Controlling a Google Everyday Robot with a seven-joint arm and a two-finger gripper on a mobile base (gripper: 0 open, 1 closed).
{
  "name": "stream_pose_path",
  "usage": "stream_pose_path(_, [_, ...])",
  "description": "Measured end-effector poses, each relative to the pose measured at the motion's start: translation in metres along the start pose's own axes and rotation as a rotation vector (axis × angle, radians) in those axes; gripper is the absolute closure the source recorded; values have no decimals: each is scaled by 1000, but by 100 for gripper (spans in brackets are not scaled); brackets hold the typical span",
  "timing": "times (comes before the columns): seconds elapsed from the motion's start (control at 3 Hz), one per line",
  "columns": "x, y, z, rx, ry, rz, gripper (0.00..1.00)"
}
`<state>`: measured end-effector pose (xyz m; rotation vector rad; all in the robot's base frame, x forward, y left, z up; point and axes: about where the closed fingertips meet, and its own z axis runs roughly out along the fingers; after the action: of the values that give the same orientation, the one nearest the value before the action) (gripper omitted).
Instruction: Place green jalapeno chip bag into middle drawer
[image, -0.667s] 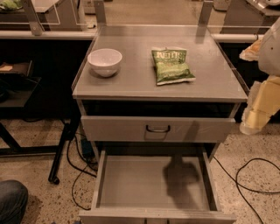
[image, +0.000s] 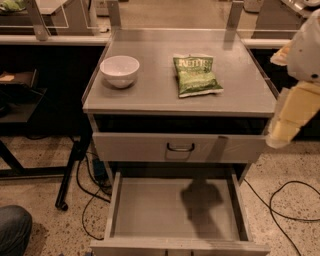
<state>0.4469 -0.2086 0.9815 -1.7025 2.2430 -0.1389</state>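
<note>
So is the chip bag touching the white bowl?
Apart. The camera view shows bare tabletop between the green jalapeno chip bag and the white bowl. The end effector hangs beyond the tabletop's right edge.

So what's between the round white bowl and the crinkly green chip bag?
Only bare grey metal tabletop, in the camera view; gripper hangs beside its right edge.

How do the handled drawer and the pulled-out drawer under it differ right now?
The handled drawer shows only its front; the middle drawer is pulled out, floor in view. The handled drawer sits higher, the middle drawer lower and nearer the camera. Both are grey metal. The gripper hangs right of the handled drawer.
</note>
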Motion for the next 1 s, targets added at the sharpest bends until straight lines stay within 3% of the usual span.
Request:
stream_pose_path(0.33, [-37, -20, -3, 35, 34, 35, 0])
stream_pose_path(1.0, [-45, -26, 1, 39, -10, 72, 0])
